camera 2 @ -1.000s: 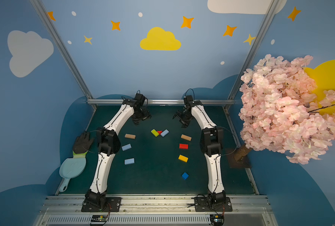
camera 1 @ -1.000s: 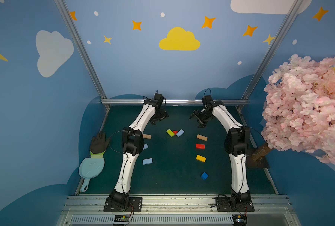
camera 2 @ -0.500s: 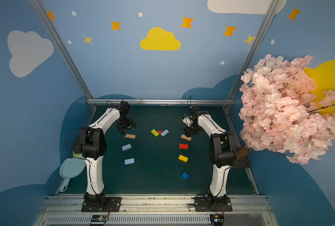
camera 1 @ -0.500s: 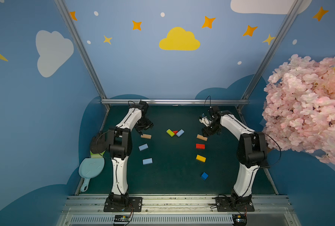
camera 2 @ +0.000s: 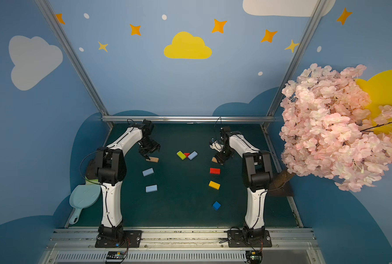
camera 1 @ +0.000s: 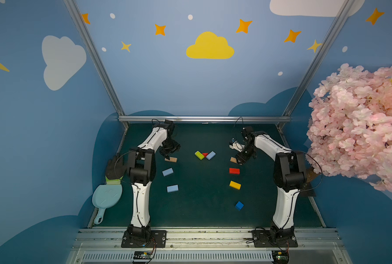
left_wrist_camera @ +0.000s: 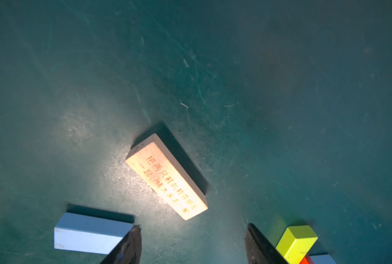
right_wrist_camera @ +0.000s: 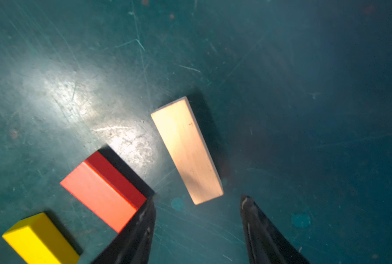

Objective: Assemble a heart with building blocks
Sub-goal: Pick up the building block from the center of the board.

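The top of the heart [camera 1: 205, 155], a lime green block [camera 1: 199, 155] and a light blue block [camera 1: 210, 155] in a V with the red wedge [camera 2: 186, 154] touching between them, lay on the green mat [camera 1: 201, 205]. The left gripper [left_wrist_camera: 193, 228] had its fingers spread before a slanted tan block [left_wrist_camera: 166, 177] with Chinese writing along its length. The right gripper [right_wrist_camera: 197, 199] had its fingers spread before a plain tan block [right_wrist_camera: 187, 149].

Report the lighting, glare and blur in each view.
Left wrist view: a bright pool of light falls on the printed tan block, hard shadow beside it, corners dark. Right wrist view: glare on the scratched mat, the plain tan block casts a black shadow, the yellow block is soft. Both top views: even light, sharp.
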Robot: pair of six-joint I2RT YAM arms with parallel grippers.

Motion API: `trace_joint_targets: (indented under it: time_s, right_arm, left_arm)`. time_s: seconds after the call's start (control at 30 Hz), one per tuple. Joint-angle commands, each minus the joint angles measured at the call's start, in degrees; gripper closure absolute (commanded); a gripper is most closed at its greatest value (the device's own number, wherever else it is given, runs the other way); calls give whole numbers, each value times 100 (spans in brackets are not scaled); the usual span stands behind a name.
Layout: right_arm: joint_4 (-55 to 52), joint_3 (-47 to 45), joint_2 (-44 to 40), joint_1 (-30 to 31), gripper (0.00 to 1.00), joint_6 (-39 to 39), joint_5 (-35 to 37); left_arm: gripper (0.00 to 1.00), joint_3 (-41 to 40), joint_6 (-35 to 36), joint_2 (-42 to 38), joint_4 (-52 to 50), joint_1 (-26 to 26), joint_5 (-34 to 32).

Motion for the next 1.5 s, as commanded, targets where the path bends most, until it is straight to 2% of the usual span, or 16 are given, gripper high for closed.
trace_joint_targets:
  time_s: [0.0, 0.27, 0.6, 0.67, 0.8, 0.87, 0.9, 1.1, 1.27, 1.4, 1.47]
  right_arm:
    - [-71, 243, 151, 31, 38, -64, -108]
    - [-32, 279, 294, 12, 39, -46, -92]
    - [-52, 325, 511, -9, 41, -77, -167]
    - [-28, 316, 557, 3, 41, -81, -110]
    - [14, 338, 658, 3, 45, -89, 121]
    - [-10, 361, 690, -9, 53, -97, 112]
    - [-26, 377, 716, -6, 60, -98, 94]
    - [-91, 361, 650, 58, 99, 1, 59]
    - [-7, 208, 223, 297, 100, 163, 28]
    - [41, 182, 23, 623, 100, 442, 121]
    - [42, 236, 17, 762, 100, 634, 191]
  left_arm:
    - [28, -129, -229, 158, -126, -1, 17]
    - [29, -37, -357, 427, -122, -28, -31]
    - [38, 25, -306, 708, -203, -61, -86]
    - [42, -6, -269, 709, -206, -63, -138]
    - [58, -75, -126, 712, -231, -53, -228]
    - [66, -130, -13, 713, -219, -52, -255]
    - [69, -143, 83, 722, -221, -52, -242]
    - [80, -352, 944, 660, -326, -66, -297]
    - [80, -501, 2502, 369, -71, -325, -466]
    - [82, -622, 3881, 179, 183, -902, -592]
    - [82, -702, 4315, 114, 267, -1183, -769]
